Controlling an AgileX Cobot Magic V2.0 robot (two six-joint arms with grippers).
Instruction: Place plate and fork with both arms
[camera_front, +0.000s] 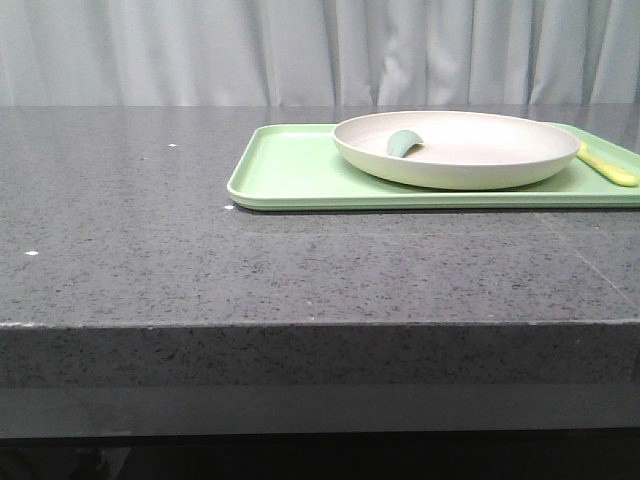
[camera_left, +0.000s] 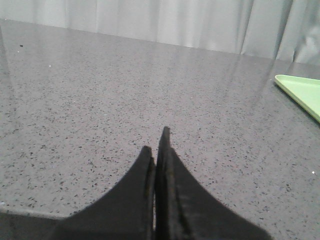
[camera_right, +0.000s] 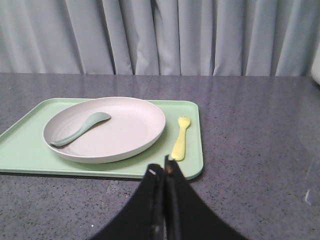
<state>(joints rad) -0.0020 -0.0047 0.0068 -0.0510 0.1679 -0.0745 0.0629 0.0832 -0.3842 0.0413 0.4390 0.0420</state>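
Across the front view, a speckled grey worktop (camera_front: 130, 230) runs to pale curtains (camera_front: 200, 50). At upper right, a green tray (camera_front: 290, 170) carries the plate (camera_front: 470, 150), holding a green spoon (camera_front: 403, 143), with the fork (camera_front: 608, 167) beside it. Right hand (camera_right: 164, 172), closed and empty, hovers near the fork's handle; left hand (camera_left: 159, 145), closed, sits well apart.

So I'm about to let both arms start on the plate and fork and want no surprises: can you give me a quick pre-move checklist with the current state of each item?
1. Plate sits on the green tray: ok.
2. Fork lies on the tray beside the plate, free of it: ok.
3. Plate empty: not ok, a green spoon rests inside.
4. Right gripper open for a grasp: not ok, shut.
5. Left gripper open: not ok, shut, over bare table.
6. Either gripper touching the table: no.
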